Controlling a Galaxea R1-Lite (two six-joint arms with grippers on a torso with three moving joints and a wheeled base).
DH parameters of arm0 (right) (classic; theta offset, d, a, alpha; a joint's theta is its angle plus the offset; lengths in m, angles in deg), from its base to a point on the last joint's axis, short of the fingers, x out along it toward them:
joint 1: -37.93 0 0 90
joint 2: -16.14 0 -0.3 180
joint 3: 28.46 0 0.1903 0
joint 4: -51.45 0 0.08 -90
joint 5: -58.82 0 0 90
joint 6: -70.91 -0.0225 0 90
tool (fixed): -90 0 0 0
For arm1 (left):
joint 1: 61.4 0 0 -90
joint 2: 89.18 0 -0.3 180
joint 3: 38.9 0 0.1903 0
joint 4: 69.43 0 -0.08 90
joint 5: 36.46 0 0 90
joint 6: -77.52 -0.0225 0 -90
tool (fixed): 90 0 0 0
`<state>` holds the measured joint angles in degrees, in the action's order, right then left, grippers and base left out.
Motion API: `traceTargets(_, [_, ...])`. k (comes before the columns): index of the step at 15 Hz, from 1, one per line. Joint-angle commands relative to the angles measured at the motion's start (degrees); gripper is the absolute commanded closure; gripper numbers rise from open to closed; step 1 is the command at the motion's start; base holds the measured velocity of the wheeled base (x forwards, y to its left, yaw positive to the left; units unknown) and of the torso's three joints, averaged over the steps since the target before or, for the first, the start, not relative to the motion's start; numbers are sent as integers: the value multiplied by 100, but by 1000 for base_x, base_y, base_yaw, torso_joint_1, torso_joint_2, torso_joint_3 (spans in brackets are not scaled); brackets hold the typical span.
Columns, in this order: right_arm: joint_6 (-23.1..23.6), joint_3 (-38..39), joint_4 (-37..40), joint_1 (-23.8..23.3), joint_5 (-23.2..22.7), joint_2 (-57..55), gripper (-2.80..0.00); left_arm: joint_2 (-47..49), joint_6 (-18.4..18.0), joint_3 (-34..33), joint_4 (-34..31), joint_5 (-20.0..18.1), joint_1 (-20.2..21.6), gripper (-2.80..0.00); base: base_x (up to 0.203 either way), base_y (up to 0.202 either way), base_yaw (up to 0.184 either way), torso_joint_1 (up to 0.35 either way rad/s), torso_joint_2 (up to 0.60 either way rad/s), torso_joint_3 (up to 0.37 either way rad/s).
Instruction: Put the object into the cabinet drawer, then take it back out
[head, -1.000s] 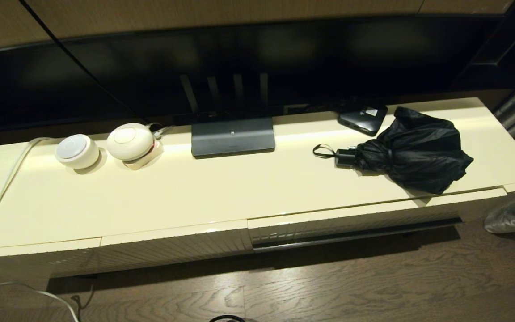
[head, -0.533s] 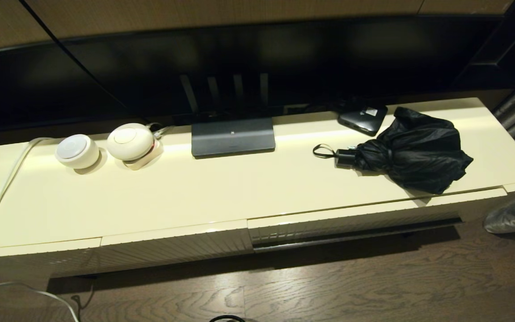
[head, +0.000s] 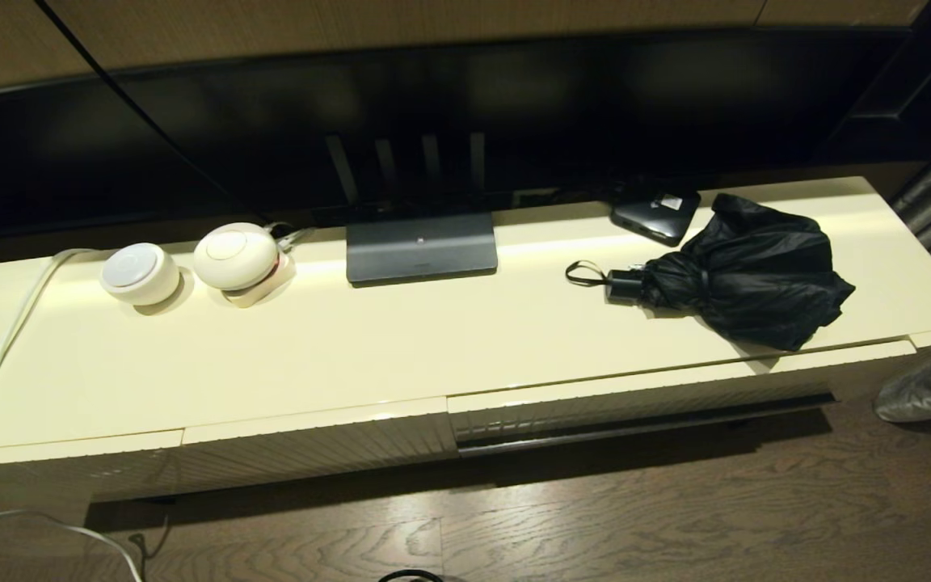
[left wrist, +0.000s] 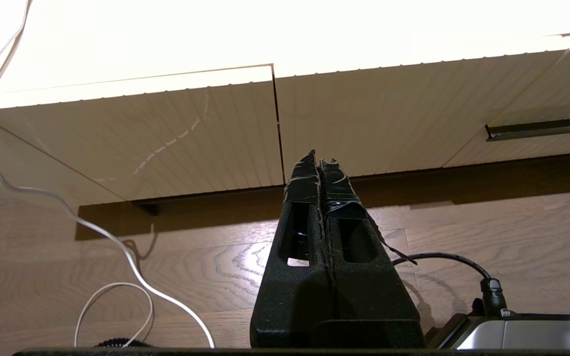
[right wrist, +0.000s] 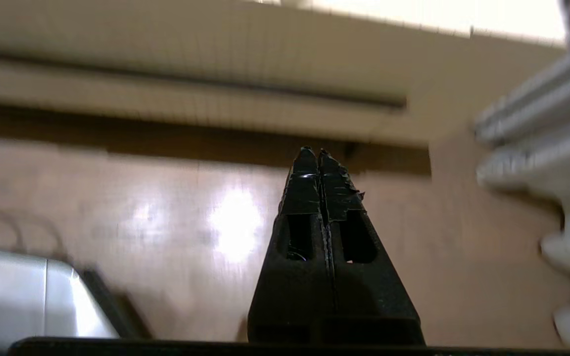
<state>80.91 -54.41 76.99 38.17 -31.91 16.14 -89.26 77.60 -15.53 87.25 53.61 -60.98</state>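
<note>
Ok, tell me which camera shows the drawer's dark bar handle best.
The head view: the dark bar handle runs full length under the closed cabinet drawer, below the folded umbrella. The left wrist view catches only one end. The right wrist view shows it as a blurred dark stripe.

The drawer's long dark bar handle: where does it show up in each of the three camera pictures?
Head view: the dark bar handle runs under the drawer's ribbed front, below the black umbrella.
Left wrist view: only its end shows, far from the shut left gripper.
Right wrist view: it runs across the drawer, beyond the shut right gripper.
Shared landmark: the ribbed cream cabinet front.
</note>
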Motion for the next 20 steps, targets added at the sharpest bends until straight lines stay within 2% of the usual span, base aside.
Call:
traceTargets(1, [20, 258, -595, 2, -103, 0, 0, -1, 1, -18, 4, 1, 2, 0, 0, 0, 0, 0, 0, 0])
traceTargets(2, [-34, 258, -581, 2, -133, -11, 0, 7, 1, -18, -5, 1, 2, 0, 0, 0, 0, 0, 0, 0])
traceTargets(5, [-718, 267, -254, 2, -96, 3, 0, 4, 1, -18, 3, 1, 2, 0, 0, 0, 0, 0, 0, 0])
traceTargets(20, [-797, 258, -234, 2, -41, 0, 0, 1, 1, -18, 4, 1, 2, 0, 0, 0, 0, 0, 0, 0])
